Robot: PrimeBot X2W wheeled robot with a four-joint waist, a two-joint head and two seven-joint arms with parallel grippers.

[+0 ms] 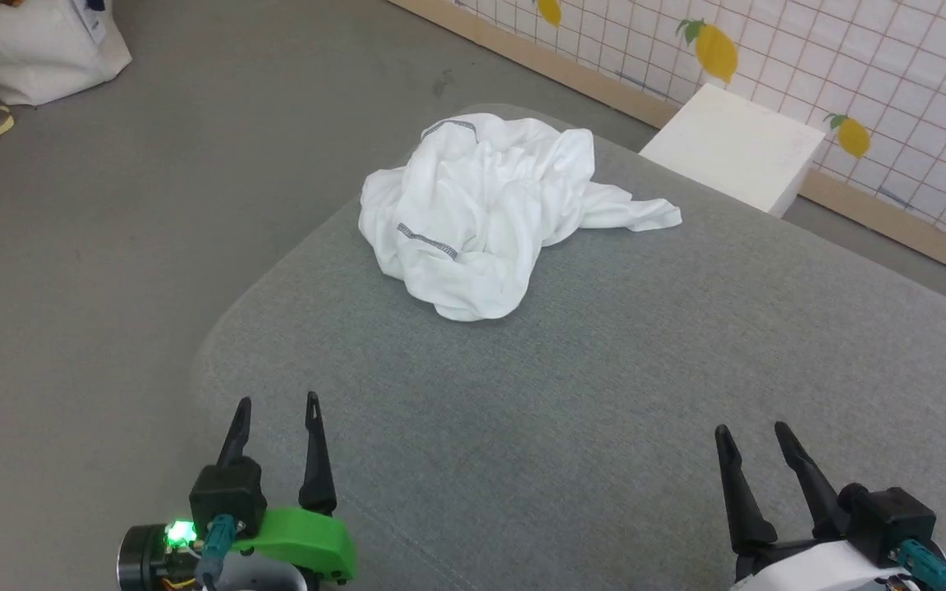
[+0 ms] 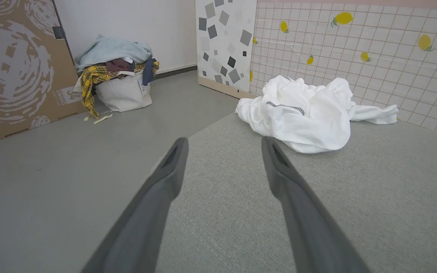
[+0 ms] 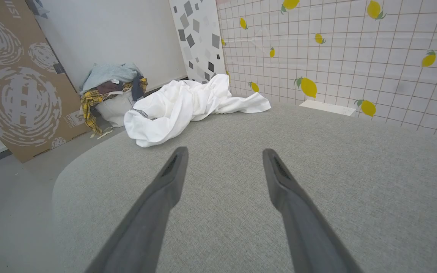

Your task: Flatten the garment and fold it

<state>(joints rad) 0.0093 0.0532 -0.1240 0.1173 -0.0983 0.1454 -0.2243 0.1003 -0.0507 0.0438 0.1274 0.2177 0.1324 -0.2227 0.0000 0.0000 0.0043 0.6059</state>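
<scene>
The left gripper (image 1: 277, 400) hangs at the near left of the grey padded table (image 1: 604, 460), right by its rounded edge. Its 2 dark fingers are spread wide and hold nothing. The right gripper (image 1: 750, 428) hangs at the near right of the same table, its 2 fingers also spread wide and empty. Both point away from the robot, over bare grey fabric. In each wrist view the fingers stand clear of the cloth below, with open table showing between them.

Well beyond both grippers, near the far left corner of the table, lies the garment (image 1: 473, 222). It is a crumpled white heap, not flattened and not folded. The bulk sits bunched at the left. 1 sleeve (image 1: 637, 215) trails out flat to the right, so the long axis runs roughly left to right across the head view, with the sleeve tip pointing toward the white box (image 1: 727, 144). 2 short runs of grey-black stitching show, 1 at the far top of the heap and 1 on its near left side. Which way the collar or hem faces cannot be told.

The box stands on the grey floor (image 1: 112, 205) just past the table, against a tiled wall with lemon prints (image 1: 892, 74). At the far left on the floor sits a white bag (image 2: 123, 94) heaped with clothes, beside a leaning cardboard sheet (image 2: 13, 68).
</scene>
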